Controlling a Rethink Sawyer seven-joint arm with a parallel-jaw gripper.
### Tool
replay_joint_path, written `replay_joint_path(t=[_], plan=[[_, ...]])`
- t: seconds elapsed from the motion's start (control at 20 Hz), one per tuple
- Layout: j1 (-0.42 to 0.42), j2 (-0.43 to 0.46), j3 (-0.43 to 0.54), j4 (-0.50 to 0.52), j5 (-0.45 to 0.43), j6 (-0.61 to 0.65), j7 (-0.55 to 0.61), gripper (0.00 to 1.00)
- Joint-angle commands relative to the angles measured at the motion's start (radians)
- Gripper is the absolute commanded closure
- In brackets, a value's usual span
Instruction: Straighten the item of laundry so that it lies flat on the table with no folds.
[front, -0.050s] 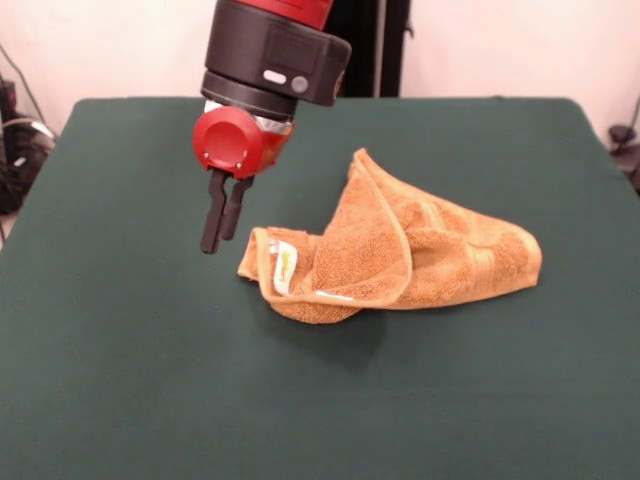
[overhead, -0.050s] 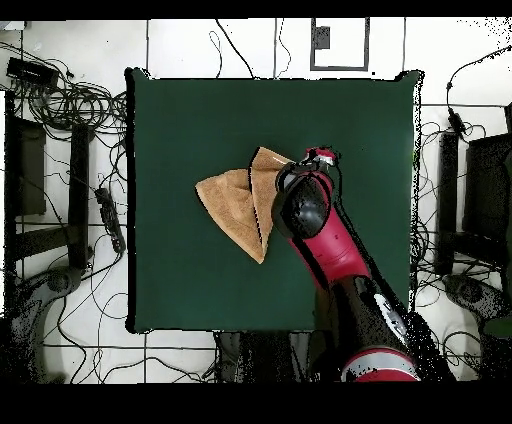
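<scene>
Starting at the left of the front view, your gripper (front, -0.050s: 220, 238) hangs just above the desk (front, -0.050s: 120, 380) with its jaws together and nothing between them, close beside the towel's near corner. That corner carries the small white label (front, -0.050s: 285, 268). To its right the towel (front, -0.050s: 400, 255) sits bunched near the desk's middle, folded over itself with a peaked flap standing up and a hemmed edge curling across the front. It looks like soft, light terry (it should drape and drag rather than slide stiffly), so a pinch will likely lift one layer only. Take hold at an exposed hemmed corner, probably the labelled one, and pull outward.
</scene>
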Motion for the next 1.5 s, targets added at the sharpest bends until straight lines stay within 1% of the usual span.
replay_joint_path(t=[0.05,0.35,0.65,0.8,1.05,1.1,1.2,1.3,1.4,1.5], plan=[[0.013,0.004,0.107,0.051,-0.005,0.03,0.247,0.0],[-0.013,0.009,0.134,0.056,-0.045,0.013,0.263,0.0],[0.006,-0.005,0.144,0.065,-0.027,0.019,0.293,0.0],[0.007,-0.01,0.133,0.063,-0.03,0.03,0.272,0.0],[0.035,-0.018,0.083,0.055,-0.005,0.067,0.217,0.0],[0.046,-0.024,0.055,0.053,0.003,0.092,0.186,0.0],[0.051,-0.035,0.032,0.052,0.003,0.121,0.157,0.0],[0.074,-0.038,-0.005,0.043,0.019,0.155,0.126,0.0],[0.099,-0.036,-0.05,0.027,0.041,0.192,0.101,0.0],[0.11,-0.03,-0.073,0.013,0.044,0.21,0.092,0.0]])
